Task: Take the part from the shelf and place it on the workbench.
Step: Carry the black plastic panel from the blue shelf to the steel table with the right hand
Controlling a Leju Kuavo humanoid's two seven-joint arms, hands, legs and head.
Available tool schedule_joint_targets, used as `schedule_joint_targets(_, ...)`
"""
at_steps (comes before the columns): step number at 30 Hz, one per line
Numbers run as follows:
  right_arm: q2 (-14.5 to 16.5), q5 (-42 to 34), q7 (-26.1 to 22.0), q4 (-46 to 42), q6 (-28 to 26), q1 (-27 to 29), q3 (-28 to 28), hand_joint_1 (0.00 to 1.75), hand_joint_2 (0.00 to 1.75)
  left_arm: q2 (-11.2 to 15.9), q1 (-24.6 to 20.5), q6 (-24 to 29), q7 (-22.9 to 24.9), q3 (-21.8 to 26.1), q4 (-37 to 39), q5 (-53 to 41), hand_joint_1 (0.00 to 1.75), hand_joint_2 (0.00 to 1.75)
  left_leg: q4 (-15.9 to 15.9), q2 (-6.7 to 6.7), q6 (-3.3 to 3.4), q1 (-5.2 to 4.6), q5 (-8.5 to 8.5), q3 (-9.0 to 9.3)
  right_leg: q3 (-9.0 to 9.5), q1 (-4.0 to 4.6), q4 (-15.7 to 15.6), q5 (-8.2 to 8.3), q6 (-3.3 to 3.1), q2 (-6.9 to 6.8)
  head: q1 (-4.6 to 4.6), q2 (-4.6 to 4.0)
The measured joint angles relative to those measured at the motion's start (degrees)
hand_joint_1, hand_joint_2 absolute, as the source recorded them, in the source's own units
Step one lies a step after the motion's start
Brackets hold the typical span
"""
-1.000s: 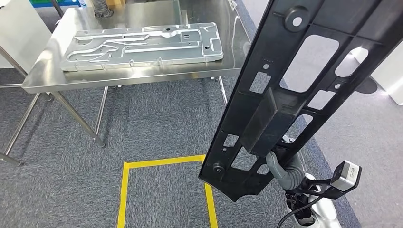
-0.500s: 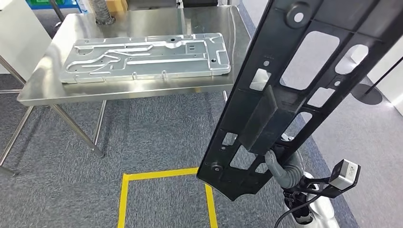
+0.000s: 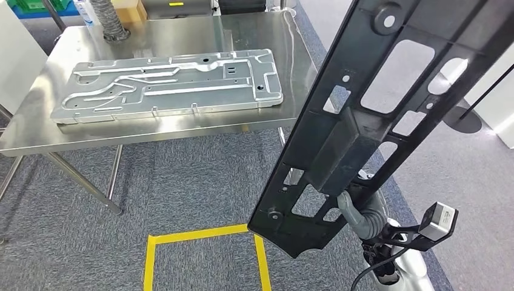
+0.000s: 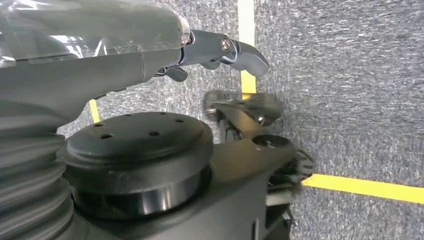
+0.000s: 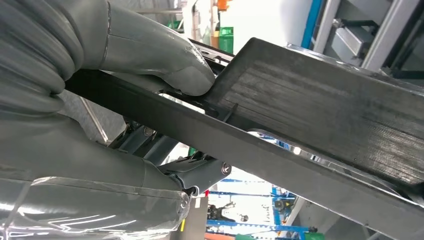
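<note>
While held aloft, black part runs long axis steeply up-right from right hand, which clamps its lower end, thumb pressed on raised block. Workbench lies ahead-left, silver plate on it. Left hand hangs low, fingers curled, holding nothing.

The head view looks from high on the robot, forward and down, over grey carpet with yellow tape near and the steel workbench far on the left. The black part stands very near this camera, on the right. The right wrist view is close behind the right hand, facing along the same black part; both views share it. The left wrist view looks down at the carpet, close behind the left hand, and shares the yellow tape.
</note>
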Motion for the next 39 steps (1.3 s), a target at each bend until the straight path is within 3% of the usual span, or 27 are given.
schedule_joint_targets(2, 0.0, 0.49, -0.19, -0.03, -0.04, -0.04, 0.0, 1.75, 1.75, -0.01, -0.03, -0.01, -0.05, 0.0, 0.0, -0.02, 0.0, 1.75, -4.94, 0.07, 0.32, -0.11, 2.66, 0.77, 0.11, -0.03, 0.22, -0.04, 0.65, 0.0, -0.01, 0.0)
schedule_joint_targets(5, 0.06, 1.25, -0.28, -0.16, -0.43, -0.11, 0.0, 1.75, 1.75, -0.02, -0.01, -0.01, -0.15, 0.02, 0.0, -0.07, 0.0, 1.75, -5.43, 0.01, 1.66, -0.51, 3.72, 0.17, 0.07, -0.13, 0.12, 0.1, 1.96, -0.21, -0.02, 0.0)
schedule_joint_targets(7, 0.14, 1.68, -0.27, -0.3, -0.7, -0.11, 0.0, 1.75, 1.75, -0.03, 0.03, 0.0, -0.2, 0.02, 0.0, -0.12, 0.0, 1.75, -5.88, -0.29, 2.52, -0.55, 4.79, 0.32, -0.34, -0.33, 1.19, -0.87, 2.59, -0.37, -0.02, 0.0)
schedule_joint_targets(8, 0.15, 1.81, -0.27, -0.38, -0.72, -0.11, 0.0, 1.75, 1.75, -0.03, 0.02, 0.0, -0.22, 0.02, 0.0, -0.15, 0.0, 1.75, -6.11, -0.47, 2.84, -0.55, 5.16, 0.35, -1.24, -0.39, 3.25, -2.27, 2.77, -0.42, -0.01, 0.0)
schedule_joint_targets(10, 0.15, 2.04, -0.27, -0.47, -0.72, -0.04, 0.0, 1.75, 1.75, -0.02, 0.04, 0.0, -0.3, 0.02, 0.0, -0.2, 0.0, 1.75, -6.16, -0.97, 3.19, -0.79, 5.42, 0.21, -4.51, -0.48, 10.65, -6.24, 2.9, -0.42, 0.0, 0.0)
schedule_joint_targets(12, 0.15, 2.13, -0.28, -0.48, -0.71, 0.18, 0.0, 1.75, 1.75, -0.01, 0.13, 0.0, -0.34, 0.02, 0.0, -0.22, 0.0, 1.75, -6.1, -1.65, 3.34, -1.16, 5.36, 0.15, -7.09, -0.46, 16.29, -8.0, 2.93, -0.4, 0.0, 0.0)
schedule_joint_targets(13, 0.15, 2.12, -0.31, -0.48, -0.7, 0.3, 0.0, 1.75, 1.75, -0.01, 0.16, 0.0, -0.34, 0.02, 0.0, -0.24, 0.0, 1.75, -6.07, -2.11, 3.38, -1.31, 5.27, 0.22, -6.93, -0.42, 15.98, -7.22, 2.81, -0.35, 0.0, 0.0)
schedule_joint_targets(14, 0.15, 2.11, -0.36, -0.48, -0.7, 0.41, 0.0, 1.75, 1.75, -0.01, 0.16, 0.0, -0.34, 0.02, 0.0, -0.26, 0.0, 1.75, -6.06, -2.63, 3.38, -1.41, 5.14, 0.4, -5.6, -0.36, 13.3, -5.46, 2.61, -0.13, 0.0, 0.0)
schedule_joint_targets(16, 0.16, 2.1, -0.52, -0.48, -0.7, 0.56, 0.0, 1.75, 1.75, -0.05, 0.07, 0.0, -0.35, 0.02, 0.0, -0.31, 0.0, 1.75, -6.04, -3.73, 3.2, -1.48, 4.77, 0.7, -1.56, -0.23, 5.27, -2.06, 2.0, 1.79, 0.0, 0.0)
schedule_joint_targets(18, 0.24, 2.08, -0.69, -0.59, -0.71, 0.79, -0.01, 1.75, 1.75, -0.12, -0.09, 0.0, -0.34, 0.02, 0.0, -0.38, 0.0, 1.75, -5.96, -4.75, 2.69, -1.23, 4.43, 0.52, 0.69, -0.03, 0.9, -1.3, 1.51, 3.49, 0.0, 0.0)
schedule_joint_targets(20, 0.31, 2.08, -0.79, -0.75, -0.77, 1.04, -0.02, 1.75, 1.75, -0.15, -0.16, -0.02, -0.33, 0.02, 0.0, -0.45, 0.0, 1.75, -6.08, -5.66, 2.01, -0.83, 4.23, 0.34, 1.05, 0.25, 0.4, -1.81, 1.04, 3.1, 0.0, 0.0)
schedule_joint_targets(21, 0.31, 2.11, -0.79, -0.86, -0.84, 1.11, -0.02, 1.75, 1.75, -0.15, -0.15, -0.03, -0.33, 0.02, 0.0, -0.48, 0.0, 1.75, -6.02, -5.49, 1.72, -0.75, 4.01, 0.45, 1.38, 0.22, 0.04, -1.9, 0.76, 2.61, 0.0, 0.0)
schedule_joint_targets(23, 0.31, 2.15, -0.83, -1.14, -0.98, 1.24, -0.02, 1.75, 1.75, -0.15, -0.2, -0.05, -0.33, 0.02, 0.0, -0.55, 0.0, 1.75, -3.54, -3.53, 1.17, -0.86, 2.49, -0.48, 2.32, 0.0, -0.87, -2.03, 0.26, 1.66, -0.02, 0.0)
schedule_joint_targets(25, 0.21, 2.29, -0.85, -1.32, -1.05, 1.51, -0.02, 1.75, 1.75, -0.14, -0.27, -0.07, -0.35, 0.02, 0.0, -0.63, 0.0, 1.75, 3.51, -1.33, 0.63, -0.77, -0.68, -4.2, 3.04, 0.0, -1.24, -2.4, -0.15, 0.72, -0.03, 0.0)
schedule_joint_targets(27, 0.09, 2.46, -0.84, -1.33, -1.11, 1.9, -0.02, 1.75, 1.75, -0.14, -0.24, -0.08, -0.35, 0.02, 0.0, -0.74, 0.0, 1.75, 10.14, -0.85, 0.17, -0.47, -2.43, -8.36, 3.42, 0.06, -1.14, -2.89, -0.27, -0.05, -0.02, 0.0)
schedule_joint_targets(28, 0.07, 2.5, -0.84, -1.34, -1.17, 2.09, -0.02, 1.75, 1.75, -0.13, -0.19, -0.09, -0.35, 0.02, 0.0, -0.79, 0.0, 1.75, 10.64, -0.75, 0.03, -0.34, -1.57, -9.17, 3.63, 0.06, -1.05, -3.14, -0.22, -0.28, -0.02, 0.0)
schedule_joint_targets(29, 0.07, 2.55, -0.82, -1.38, -1.23, 2.23, -0.02, 1.75, 1.75, -0.12, -0.15, -0.09, -0.34, 0.02, 0.0, -0.83, 0.0, 1.75, 8.74, -0.64, -0.04, -0.24, 0.41, -8.76, 3.89, 0.03, -0.92, -3.4, -0.13, -0.41, -0.02, 0.0)
schedule_joint_targets(31, 0.07, 2.63, -0.81, -1.54, -1.33, 2.42, -0.02, 1.75, 1.75, -0.1, -0.11, -0.09, -0.34, 0.02, 0.0, -0.92, 0.0, 1.75, 0.94, -0.34, 0.09, -0.17, 5.2, -5.64, 4.4, 0.01, -0.59, -4.03, 0.2, -0.56, -0.02, 0.0)
schedule_joint_targets(32, 0.07, 2.68, -0.8, -1.62, -1.34, 2.46, -0.02, 1.75, 1.75, -0.1, -0.14, -0.1, -0.36, 0.02, 0.0, -0.96, 0.0, 1.75, -2.26, -0.26, 0.32, -0.27, 6.59, -4.27, 4.5, 0.08, -0.36, -4.29, 0.43, -0.6, -0.02, 0.0)
schedule_joint_targets(33, 0.07, 2.74, -0.8, -1.7, -1.34, 2.52, -0.02, 1.75, 1.75, -0.1, -0.17, -0.11, -0.36, 0.01, 0.0, -0.99, 0.0, 1.75, -4.13, -0.22, 0.57, -0.38, 7.18, -3.52, 4.48, 0.15, -0.19, -4.46, 0.71, -0.64, -0.01, 0.0)
schedule_joint_targets(37, 0.26, 2.96, -0.8, -2.08, -1.32, 2.98, -0.01, 1.75, 1.75, -0.07, -0.17, -0.25, -0.31, 0.01, 0.0, -1.11, 0.0, 1.75, -5.22, -0.35, 1.91, -0.58, 7.38, -3.24, 4.17, 0.04, 0.39, -4.99, 1.88, -0.65, -0.01, 0.0)
schedule_joint_targets(39, 0.38, 2.96, -0.79, -2.26, -1.32, 3.16, -0.02, 1.75, 1.75, -0.07, -0.19, -0.46, -0.22, 0.02, 0.0, -1.17, 0.0, 1.75, -5.73, -0.33, 2.56, -0.48, 7.55, -2.96, 2.25, -0.11, 4.52, -7.43, 2.3, -0.59, -0.01, 0.0)
